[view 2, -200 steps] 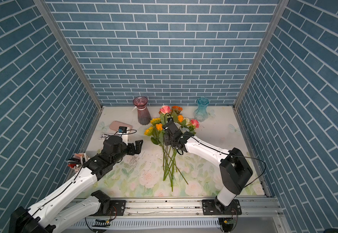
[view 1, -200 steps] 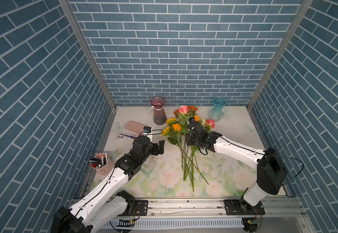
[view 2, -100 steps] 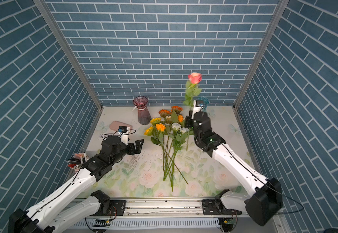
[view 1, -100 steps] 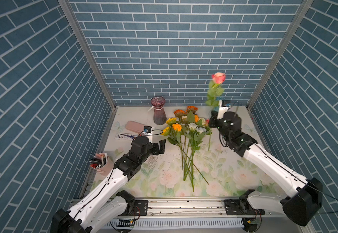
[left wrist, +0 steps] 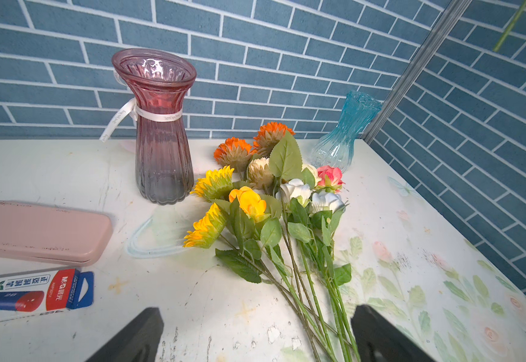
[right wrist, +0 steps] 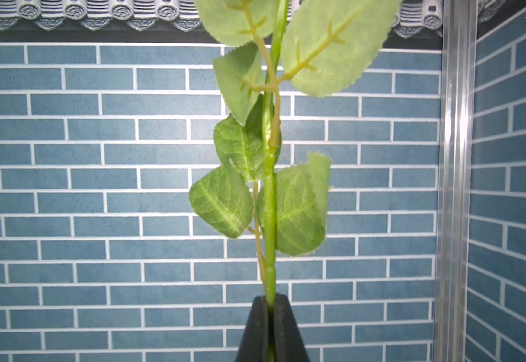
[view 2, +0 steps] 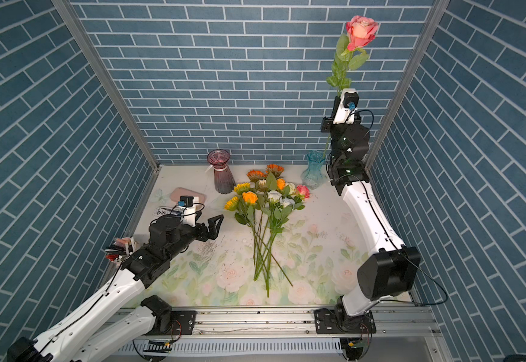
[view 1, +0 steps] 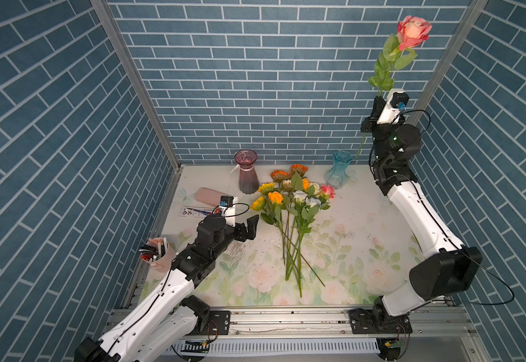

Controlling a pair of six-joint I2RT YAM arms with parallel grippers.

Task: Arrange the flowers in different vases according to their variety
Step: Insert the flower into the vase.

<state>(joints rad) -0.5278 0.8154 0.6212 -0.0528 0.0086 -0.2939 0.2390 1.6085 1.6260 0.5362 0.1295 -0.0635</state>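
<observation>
Pink rose [view 1: 412,29]: upright, held high at far right, stem clamped tight in the right gripper [right wrist: 270,305]. Stem tip dangles beside the wavy rim of the aqua vase [view 1: 338,170]; not yet inside. Likely risk: the long free tip sways, misses the narrow mouth, or snags the rim and topples the vase. Other flowers [view 1: 290,200] lie bunched mid-table, right of the plum vase [view 1: 247,175]. Left gripper [view 1: 249,230] spread wide, empty, left of the bunch.
</observation>
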